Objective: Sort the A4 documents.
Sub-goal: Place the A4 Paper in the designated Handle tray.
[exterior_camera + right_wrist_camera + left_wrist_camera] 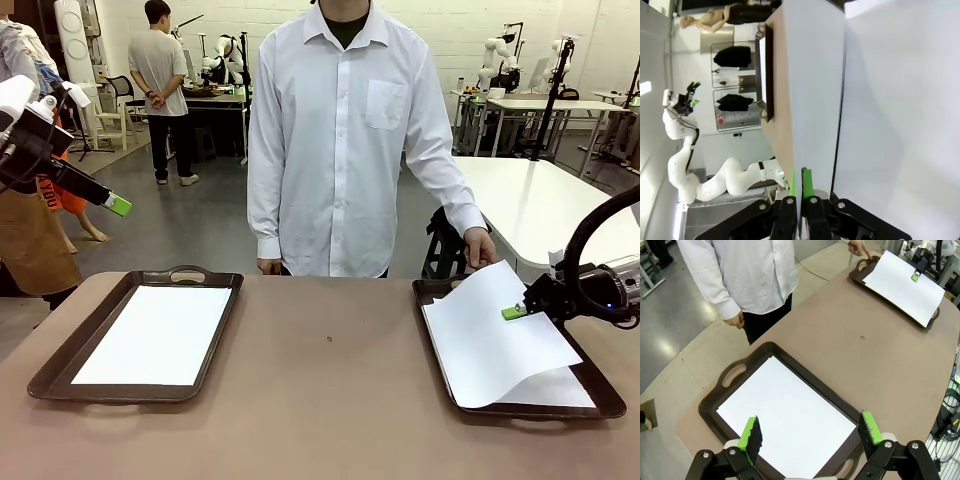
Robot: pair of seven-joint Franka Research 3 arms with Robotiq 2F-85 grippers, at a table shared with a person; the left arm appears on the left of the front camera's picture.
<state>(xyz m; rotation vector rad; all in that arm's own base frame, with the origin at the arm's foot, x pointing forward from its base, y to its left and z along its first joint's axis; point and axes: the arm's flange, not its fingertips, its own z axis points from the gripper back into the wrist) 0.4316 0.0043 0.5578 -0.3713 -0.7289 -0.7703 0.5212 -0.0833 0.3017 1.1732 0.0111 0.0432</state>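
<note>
A white A4 sheet (152, 335) lies flat in the dark brown left tray (60, 365). My left gripper (116, 205) hangs open high above the table's left end; its wrist view looks down between open fingers (811, 436) at that sheet (785, 412). In the right tray (600, 395) the top sheet (490, 345) is bent upward, and my right gripper (515, 312) is shut on its right edge. Another sheet (555, 390) lies flat under it. Seen from the right wrist, the gripper (799, 182) pinches the held sheet (815, 100).
The person stands at the far side, with one hand (480, 249) on the right tray's far end by the lifted sheet's corner. Bare brown table (330, 400) lies between the two trays. A white table (540, 200) stands behind on the right.
</note>
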